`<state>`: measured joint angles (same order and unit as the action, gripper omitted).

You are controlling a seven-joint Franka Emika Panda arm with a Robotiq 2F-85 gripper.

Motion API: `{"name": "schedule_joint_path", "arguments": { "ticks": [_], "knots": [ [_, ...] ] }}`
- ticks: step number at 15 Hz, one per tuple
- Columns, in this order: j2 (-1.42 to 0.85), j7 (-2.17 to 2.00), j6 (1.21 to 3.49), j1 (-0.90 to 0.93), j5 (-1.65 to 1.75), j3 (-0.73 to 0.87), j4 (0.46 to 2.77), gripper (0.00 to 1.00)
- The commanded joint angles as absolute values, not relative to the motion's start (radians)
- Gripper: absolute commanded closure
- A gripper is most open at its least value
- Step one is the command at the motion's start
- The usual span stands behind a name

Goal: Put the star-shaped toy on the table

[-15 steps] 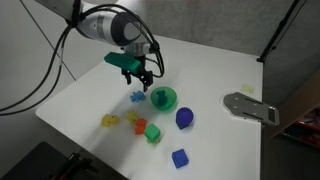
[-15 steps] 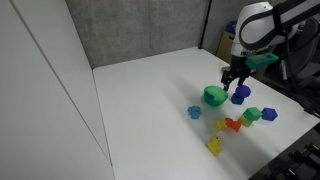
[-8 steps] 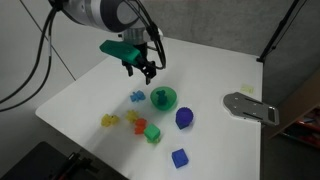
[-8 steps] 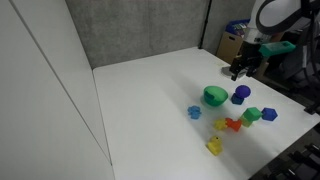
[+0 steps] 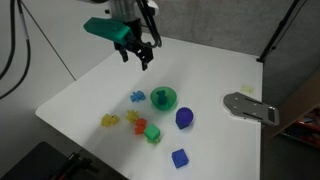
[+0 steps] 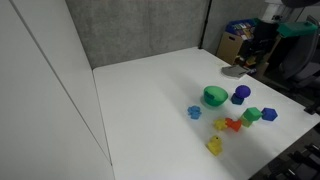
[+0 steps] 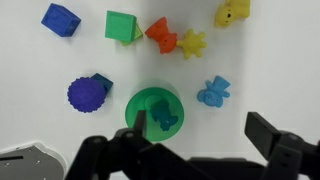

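Observation:
The yellow star-shaped toy [image 7: 192, 44] lies flat on the white table [image 7: 285, 60] between a small orange piece [image 7: 160, 35] and another yellow piece [image 7: 232, 12]. It shows small in both exterior views [image 5: 129, 118] [image 6: 220, 125]. My gripper [image 7: 202, 128] is open and empty. It hangs high above the table [image 5: 90, 85], over the area by the green bowl [image 7: 155, 110], well clear of the star. In both exterior views the gripper [image 5: 136, 57] [image 6: 260, 55] is raised well above the table.
The green bowl [image 5: 163, 98] holds a teal piece. Around it lie a light blue piece [image 7: 212, 92], a purple ball [image 7: 88, 95], a green cube [image 7: 122, 26] and a blue block [image 7: 60, 18]. A grey flat fixture [image 5: 250, 107] sits at the table edge.
The gripper has risen almost straight up, still open. The toys have not moved.

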<state>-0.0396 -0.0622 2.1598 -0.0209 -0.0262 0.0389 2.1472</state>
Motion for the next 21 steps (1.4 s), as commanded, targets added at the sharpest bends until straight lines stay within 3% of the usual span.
{"name": "schedule_joint_path", "arguments": {
  "ticks": [1,21],
  "knots": [
    [0.021,-0.067,2.072,-0.021,-0.044,0.032,2.135,0.0],
    [0.271,-0.09,1.874,-0.022,-0.023,0.011,2.242,0.0]
  ]
}}
